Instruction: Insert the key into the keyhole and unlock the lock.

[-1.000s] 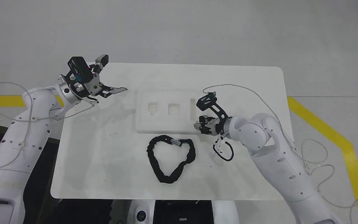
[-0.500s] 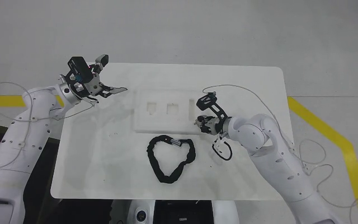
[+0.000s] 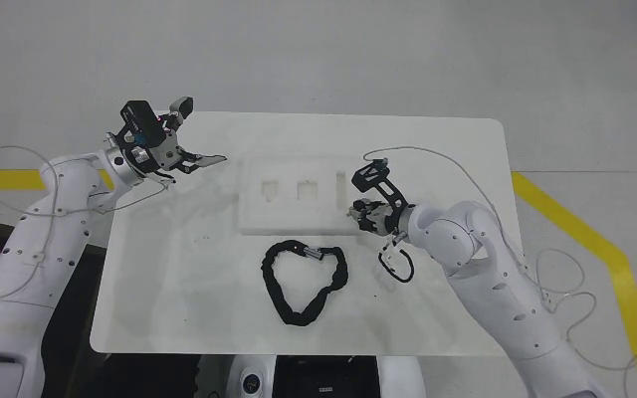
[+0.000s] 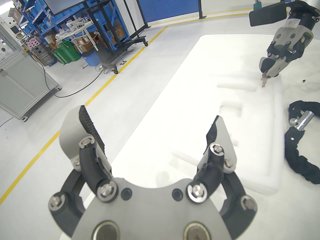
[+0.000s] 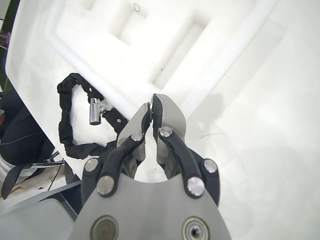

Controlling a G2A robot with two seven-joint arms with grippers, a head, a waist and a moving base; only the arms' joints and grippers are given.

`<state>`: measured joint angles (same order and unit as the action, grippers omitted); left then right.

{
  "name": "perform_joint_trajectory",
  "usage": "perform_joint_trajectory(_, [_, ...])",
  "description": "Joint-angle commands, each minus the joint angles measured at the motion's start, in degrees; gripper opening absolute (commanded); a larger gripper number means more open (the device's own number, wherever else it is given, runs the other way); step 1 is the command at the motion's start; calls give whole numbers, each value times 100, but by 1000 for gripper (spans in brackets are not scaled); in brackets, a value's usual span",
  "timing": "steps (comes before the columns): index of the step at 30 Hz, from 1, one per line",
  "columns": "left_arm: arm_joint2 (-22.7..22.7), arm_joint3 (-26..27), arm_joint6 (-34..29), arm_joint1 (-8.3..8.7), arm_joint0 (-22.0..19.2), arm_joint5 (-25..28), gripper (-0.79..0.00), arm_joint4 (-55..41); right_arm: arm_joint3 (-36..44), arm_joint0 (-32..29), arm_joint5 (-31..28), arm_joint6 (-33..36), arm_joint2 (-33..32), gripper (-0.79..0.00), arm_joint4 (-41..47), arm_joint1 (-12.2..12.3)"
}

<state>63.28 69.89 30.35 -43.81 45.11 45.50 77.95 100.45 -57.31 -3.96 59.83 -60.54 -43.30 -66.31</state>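
Observation:
A black fabric-covered chain lock (image 3: pixel 299 289) lies looped on the white table, its chrome lock cylinder (image 3: pixel 317 254) at the top of the loop. The cylinder (image 5: pixel 95 112) also shows in the right wrist view, beside the foam tray. My right gripper (image 3: pixel 357 210) hovers over the right end of the foam tray (image 3: pixel 254 217), shut on a small metal key (image 4: pixel 263 83) that points down from its fingertips. My left gripper (image 4: pixel 150 116) stands open and holds nothing at the table's far left corner (image 3: pixel 207 159), well away from the lock.
The white foam tray (image 5: pixel 225 26) has three rectangular pockets and lies between the two arms. The chain (image 4: pixel 300 148) sits just in front of it. The table's (image 3: pixel 169 289) front left and right parts are bare. A thin cable arcs above the right arm.
My right gripper has shifted slightly toward the far side, over the tray's right end, with the key in it. The left arm and the chain have not moved.

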Motion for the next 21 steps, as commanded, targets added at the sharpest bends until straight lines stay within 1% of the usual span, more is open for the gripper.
perform_joint_trajectory(1, [0, 0, 0, 0, 0, 0, 0, 0, 103, 13, -6, 50, -33, -785, -73, 12])
perform_joint_trajectory(10, [0, 0, 0, 0, 0, 0, 0, 0, 350, 13, 128, 373, -84, -785, -817, 68])
perform_joint_trajectory(13, [0, 0, 0, 0, 0, 0, 0, 0, 420, -20, 132, 269, -169, -785, -628, 67])
perform_joint_trajectory(16, [0, 0, 0, 0, 0, 0, 0, 0, 550, -58, 1, 118, -292, -785, -150, 62])
perform_joint_trajectory(18, [0, 0, 0, 0, 0, 0, 0, 0, 611, -97, -228, 35, -379, -785, 226, 66])
perform_joint_trajectory(21, [0, 0, 0, 0, 0, 0, 0, 0, 637, -168, -666, 82, -546, -785, 699, 99])
